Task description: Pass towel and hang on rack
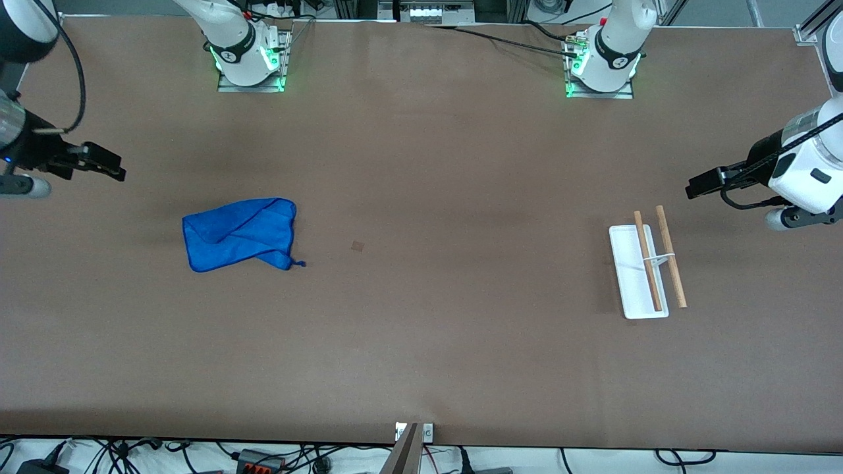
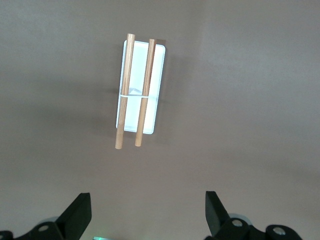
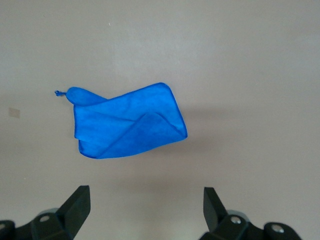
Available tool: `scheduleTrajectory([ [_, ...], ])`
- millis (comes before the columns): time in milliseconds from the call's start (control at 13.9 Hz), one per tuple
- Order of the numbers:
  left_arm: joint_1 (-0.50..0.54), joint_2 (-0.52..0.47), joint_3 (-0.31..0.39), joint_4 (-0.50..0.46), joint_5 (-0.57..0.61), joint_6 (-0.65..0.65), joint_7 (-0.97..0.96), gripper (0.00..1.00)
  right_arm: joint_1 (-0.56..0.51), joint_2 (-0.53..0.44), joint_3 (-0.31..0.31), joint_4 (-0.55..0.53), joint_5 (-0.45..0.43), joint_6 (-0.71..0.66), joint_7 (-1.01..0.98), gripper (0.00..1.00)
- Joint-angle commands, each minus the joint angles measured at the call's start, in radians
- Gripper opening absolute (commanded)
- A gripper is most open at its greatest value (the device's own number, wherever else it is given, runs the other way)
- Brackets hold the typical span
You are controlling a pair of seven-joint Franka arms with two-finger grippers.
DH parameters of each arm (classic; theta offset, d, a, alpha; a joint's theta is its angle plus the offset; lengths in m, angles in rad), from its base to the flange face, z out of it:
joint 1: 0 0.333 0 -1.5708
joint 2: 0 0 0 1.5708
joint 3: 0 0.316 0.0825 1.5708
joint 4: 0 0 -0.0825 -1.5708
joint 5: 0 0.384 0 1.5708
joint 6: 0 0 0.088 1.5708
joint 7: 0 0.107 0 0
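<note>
1. The towel (image 1: 240, 233), a blue cloth, lies loosely folded and flat on the brown worktop (image 1: 421, 329), toward the right arm's end. A small loop or tag sticks out from one of its corners.
2. The rack (image 1: 644, 268) stands on the worktop well apart from the towel, toward the left arm's end. Two light-brown wooden rods (image 2: 134, 90) run side by side on a thin white support above its flat white base. Nothing hangs on them.
3. A small darker square mark (image 1: 357, 246) sits on the worktop between the towel and the rack, much closer to the towel.
4. The right gripper (image 1: 105, 163) hangs in the air over the worktop's edge at the right arm's end, up from the towel and touching nothing. Its jaws stand wide apart and hold nothing, with the towel in sight between them in the right wrist view.
5. The left gripper (image 1: 701, 183) hangs over the worktop near the rack, at the left arm's end, clear of the rods. Its jaws are likewise spread apart and hold nothing.
</note>
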Motion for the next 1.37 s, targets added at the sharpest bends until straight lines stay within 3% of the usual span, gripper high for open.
scheduleTrajectory([
  [0, 0.008, 0.006, -0.002, 0.022, -0.010, -0.019, 0.004, 1.00, 0.000, 0.080, 0.000, 0.014, -0.007, 0.009, -0.011, 1.00],
  [432, 0.008, 0.006, -0.002, 0.022, -0.013, -0.019, 0.002, 1.00, 0.000, 0.262, 0.000, 0.019, -0.011, 0.026, 0.004, 1.00],
  [791, 0.006, 0.006, -0.004, 0.022, -0.015, -0.019, 0.002, 1.00, -0.004, 0.448, -0.002, 0.019, -0.010, 0.130, 0.005, 1.00],
  [1295, 0.008, 0.006, -0.002, 0.022, -0.013, -0.019, 0.004, 1.00, -0.007, 0.580, 0.000, 0.017, 0.002, 0.229, 0.005, 0.88],
])
